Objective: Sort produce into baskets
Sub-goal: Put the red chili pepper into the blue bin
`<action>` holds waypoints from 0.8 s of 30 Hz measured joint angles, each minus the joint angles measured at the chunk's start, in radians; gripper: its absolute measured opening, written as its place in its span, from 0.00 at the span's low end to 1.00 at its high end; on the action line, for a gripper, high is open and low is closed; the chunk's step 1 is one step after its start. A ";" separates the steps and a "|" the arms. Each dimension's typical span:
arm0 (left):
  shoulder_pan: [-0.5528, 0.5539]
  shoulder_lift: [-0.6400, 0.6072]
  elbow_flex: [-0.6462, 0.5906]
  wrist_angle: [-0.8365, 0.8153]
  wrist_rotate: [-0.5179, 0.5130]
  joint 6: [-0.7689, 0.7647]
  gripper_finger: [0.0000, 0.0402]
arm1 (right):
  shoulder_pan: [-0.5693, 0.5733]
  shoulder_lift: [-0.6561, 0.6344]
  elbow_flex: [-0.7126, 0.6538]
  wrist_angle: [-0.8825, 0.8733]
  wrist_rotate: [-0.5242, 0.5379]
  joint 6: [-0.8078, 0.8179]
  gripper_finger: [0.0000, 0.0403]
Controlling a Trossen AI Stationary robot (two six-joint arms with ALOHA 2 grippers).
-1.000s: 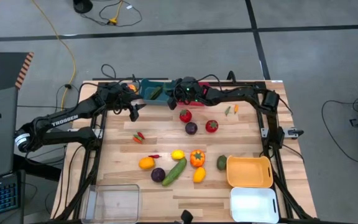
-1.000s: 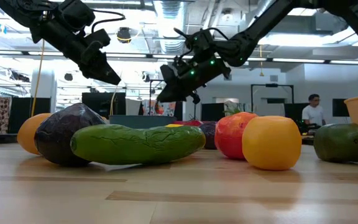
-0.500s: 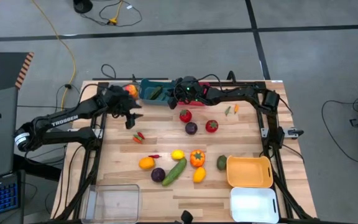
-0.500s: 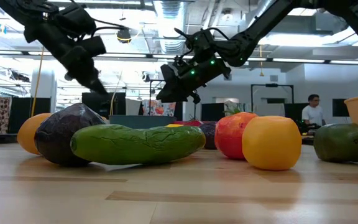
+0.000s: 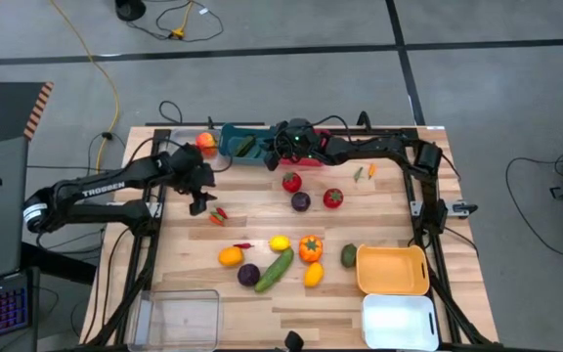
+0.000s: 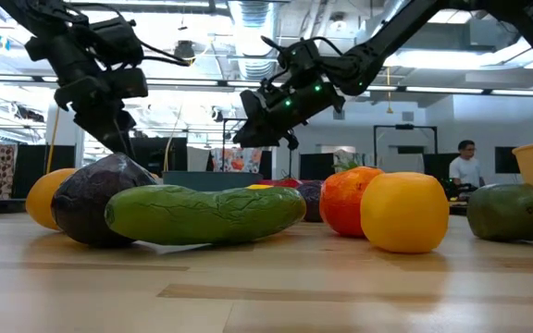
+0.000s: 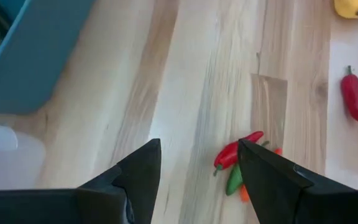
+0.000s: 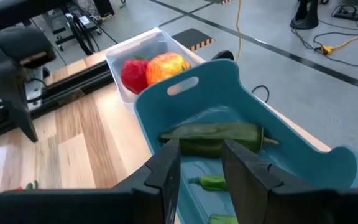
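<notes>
My left gripper (image 5: pixel 201 201) is open and empty, low over the wood just short of a small cluster of red, green and orange chilies (image 5: pixel 219 215); in the left wrist view the chilies (image 7: pixel 237 165) lie beside one fingertip. My right gripper (image 5: pixel 270 149) is open and empty, above the teal basket (image 5: pixel 238 143) at the far edge. That basket (image 8: pixel 241 106) holds a long green pepper (image 8: pixel 213 137) and smaller green pieces. The pale grey basket (image 5: pixel 186 142) beside it holds a red fruit and a red-yellow apple (image 8: pixel 164 65).
Loose produce lies mid-table: red tomatoes (image 5: pixel 291 181), a purple fruit (image 5: pixel 301 201), a lemon (image 5: pixel 280 243), an orange pepper (image 5: pixel 310 248), a cucumber (image 5: pixel 275 269), a red chili (image 5: pixel 242 245). Orange-yellow (image 5: pixel 392 270), white (image 5: pixel 399 321) and clear (image 5: pixel 177 318) baskets stand at the near edge.
My left gripper has come away from the pale grey basket, toward the table's near edge and down, and now stands just beside the small chilies. My right gripper has kept over the teal basket.
</notes>
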State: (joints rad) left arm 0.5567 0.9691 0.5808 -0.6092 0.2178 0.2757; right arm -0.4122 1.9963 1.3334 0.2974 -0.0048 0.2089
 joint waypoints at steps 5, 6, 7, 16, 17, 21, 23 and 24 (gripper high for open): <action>-0.024 0.070 0.000 -0.003 0.012 0.000 0.50 | 0.000 -0.010 0.000 -0.003 0.000 0.000 0.36; -0.029 0.089 0.000 -0.003 0.011 0.001 0.50 | 0.000 -0.011 0.000 -0.002 0.000 0.000 0.36; -0.033 0.108 0.000 -0.003 0.012 0.001 0.50 | 0.000 -0.011 0.000 -0.002 0.000 0.000 0.36; -0.046 0.239 0.000 -0.004 0.013 0.001 0.50 | 0.000 -0.011 0.000 -0.008 0.000 0.000 0.36; -0.046 0.248 0.000 -0.004 0.013 0.001 0.50 | 0.000 -0.011 0.000 -0.008 0.000 0.000 0.36; -0.046 0.282 0.000 -0.003 0.013 0.001 0.50 | 0.000 -0.011 0.000 -0.006 0.000 0.000 0.36; -0.046 0.299 0.000 -0.003 0.013 0.001 0.50 | 0.000 -0.011 0.000 -0.006 0.000 0.000 0.36; -0.046 0.306 0.000 -0.003 0.013 0.001 0.50 | 0.000 -0.011 0.000 -0.006 0.000 0.000 0.36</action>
State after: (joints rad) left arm 0.5106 1.2754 0.5808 -0.6123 0.2303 0.2768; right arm -0.4122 1.9858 1.3334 0.2916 -0.0048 0.2092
